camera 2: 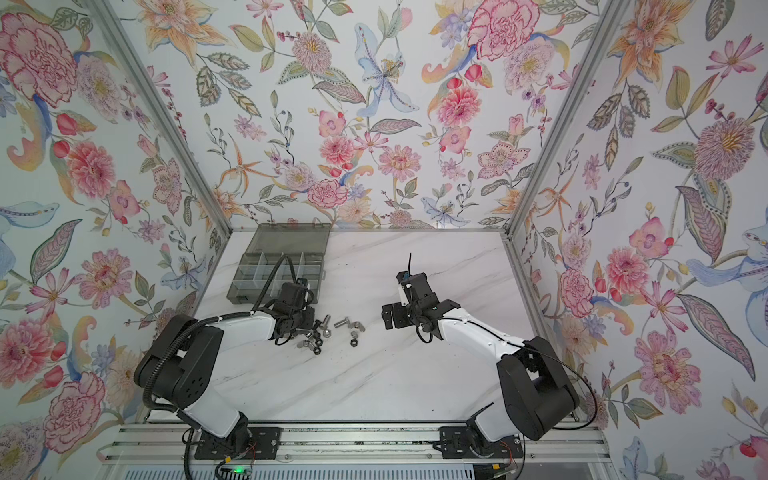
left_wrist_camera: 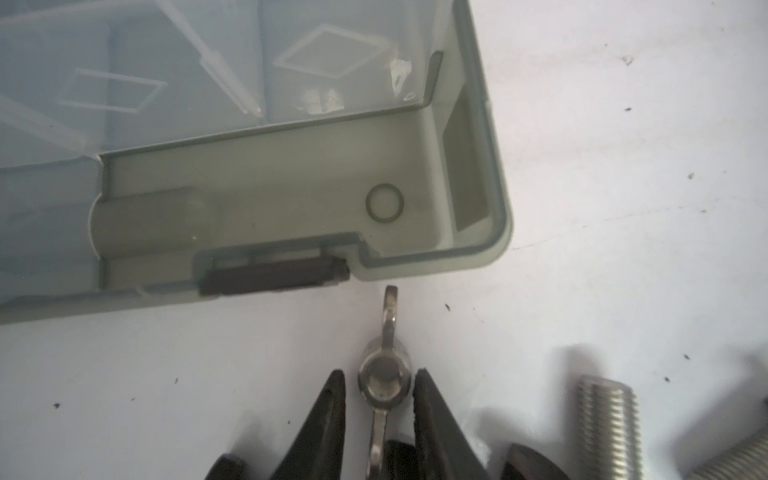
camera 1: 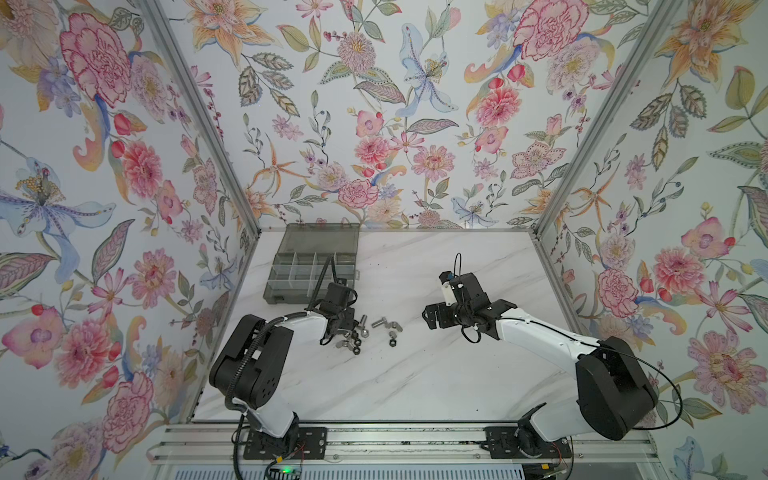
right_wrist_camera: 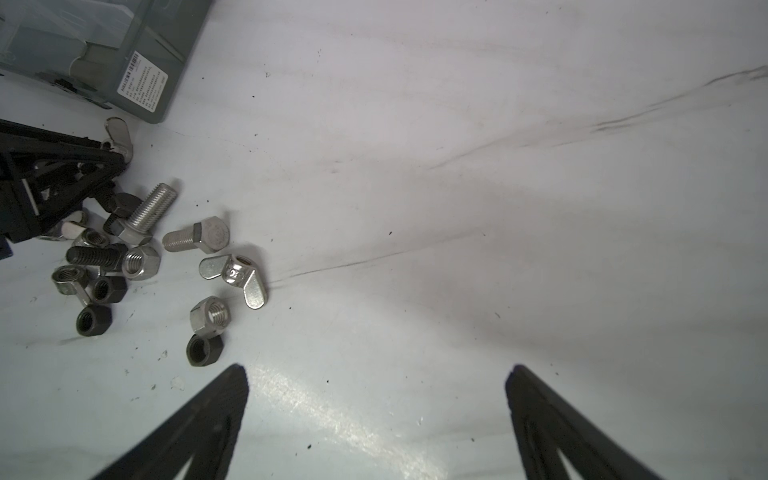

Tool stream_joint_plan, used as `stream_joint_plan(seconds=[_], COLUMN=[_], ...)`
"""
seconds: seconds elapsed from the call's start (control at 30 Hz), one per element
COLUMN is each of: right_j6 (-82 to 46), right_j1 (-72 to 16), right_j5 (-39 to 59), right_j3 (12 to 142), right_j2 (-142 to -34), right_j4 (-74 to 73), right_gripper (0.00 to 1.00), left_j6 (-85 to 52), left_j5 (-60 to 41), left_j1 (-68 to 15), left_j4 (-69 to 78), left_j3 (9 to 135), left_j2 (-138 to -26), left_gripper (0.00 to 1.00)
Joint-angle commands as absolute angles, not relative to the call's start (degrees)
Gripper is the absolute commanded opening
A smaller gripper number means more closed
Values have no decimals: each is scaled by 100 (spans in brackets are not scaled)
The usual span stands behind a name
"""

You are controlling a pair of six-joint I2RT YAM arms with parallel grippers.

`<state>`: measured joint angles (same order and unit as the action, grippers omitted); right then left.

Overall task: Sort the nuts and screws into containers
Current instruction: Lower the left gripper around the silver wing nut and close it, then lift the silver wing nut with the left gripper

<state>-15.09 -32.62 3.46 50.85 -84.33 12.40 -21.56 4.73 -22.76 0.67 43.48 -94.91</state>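
screws and nuts lay in one loose pile left of the table's middle in both top views, just in front of the single organiser box, whose containers sat toward the far left corner. the left gripper hung over the pile; the right gripper stood apart, right of the middle. in the left wrist view, one wing nut stood between the left fingers, with two silver shanks beside it. the right wrist view showed two silver hex bolts, three black nuts and one free wing nut; the right fingers were spread wide, holding nothing.
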Motion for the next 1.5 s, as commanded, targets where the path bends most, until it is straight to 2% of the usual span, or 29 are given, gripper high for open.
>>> stream_joint_plan(seconds=[0.0, 0.73, 0.9, 1.47], right_j6=[-1594, -1627, -1638, -1644], right_j1=[-3314, -3322, -3331, -3340], right_j5=[337, 339, 332, 304], right_j3=[5058, 5053, 5053, 5010], right_j2=[-8492, -8512, -8505, -8460], right_j4=[1292, 1291, 1292, 1294], right_gripper=[99, 99, 99, 99], left_j6=[-2030, -1802, -1784, -1854], left_j5=[524, 303, 211, 113], left_j1=[-2185, -2033, -2038, -2035], left_j4=[-89, -143, -189, -299], left_j3=[4293, 4500, 4553, 4500], left_j2=[-9365, -9509, -9501, -9380], left_gripper=[32, 27, 23, 16])
